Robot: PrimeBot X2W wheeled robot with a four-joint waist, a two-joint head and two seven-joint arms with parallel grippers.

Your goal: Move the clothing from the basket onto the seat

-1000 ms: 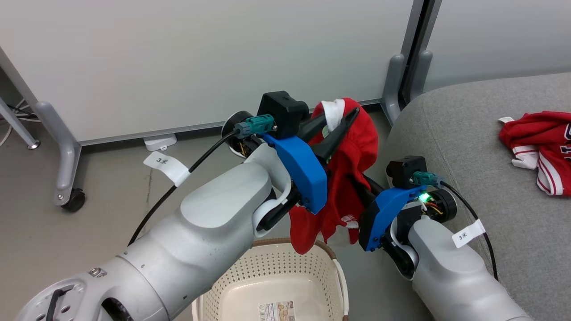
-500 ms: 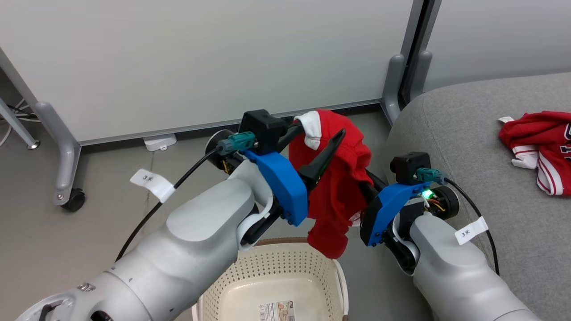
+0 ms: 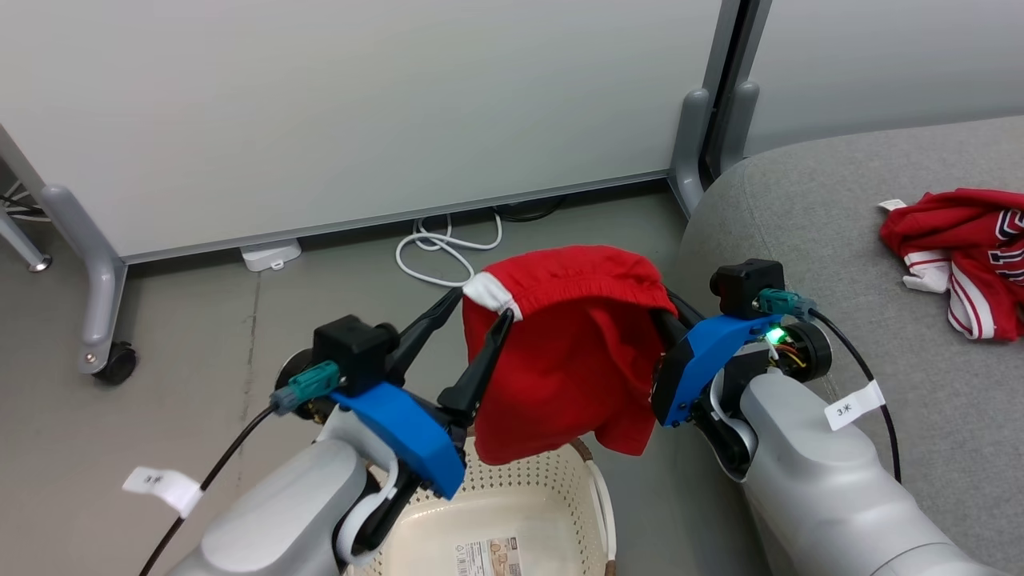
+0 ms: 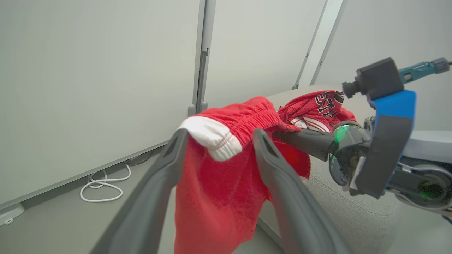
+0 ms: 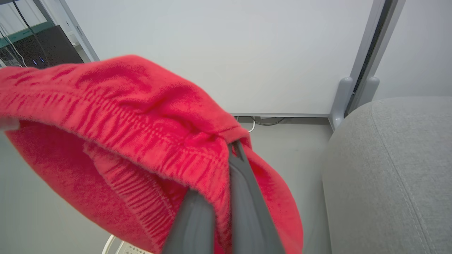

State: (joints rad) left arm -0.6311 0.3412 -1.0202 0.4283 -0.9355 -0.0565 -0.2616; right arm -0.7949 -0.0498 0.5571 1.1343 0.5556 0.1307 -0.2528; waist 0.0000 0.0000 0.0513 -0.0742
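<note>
The red shorts [image 3: 560, 352] hang spread between my two grippers, above the cream perforated basket [image 3: 596, 480], whose bottom holds just its label sticker. My right gripper [image 3: 662, 318] is shut on the elastic waistband [image 5: 152, 141]. My left gripper [image 3: 482, 306] is open; the white-trimmed corner [image 4: 208, 135] of the shorts lies between its fingers [image 4: 272, 158] and drapes over one of them. The red jersey [image 3: 960, 240] with white trim lies crumpled on the grey sofa [image 3: 840, 240], which stands just right of the basket.
White partition panels with grey feet [image 3: 690, 144] stand behind. A castor [image 3: 116, 362], a white adapter [image 3: 270, 254] and a coiled white cable [image 3: 440, 248] lie on the floor. The sofa's rounded edge [image 5: 353, 158] is close beside my right arm.
My left arm has drawn back toward the lower left, pulling the bunched shorts out wide between the grippers. The right gripper has kept its hold. The camera has shifted slightly.
</note>
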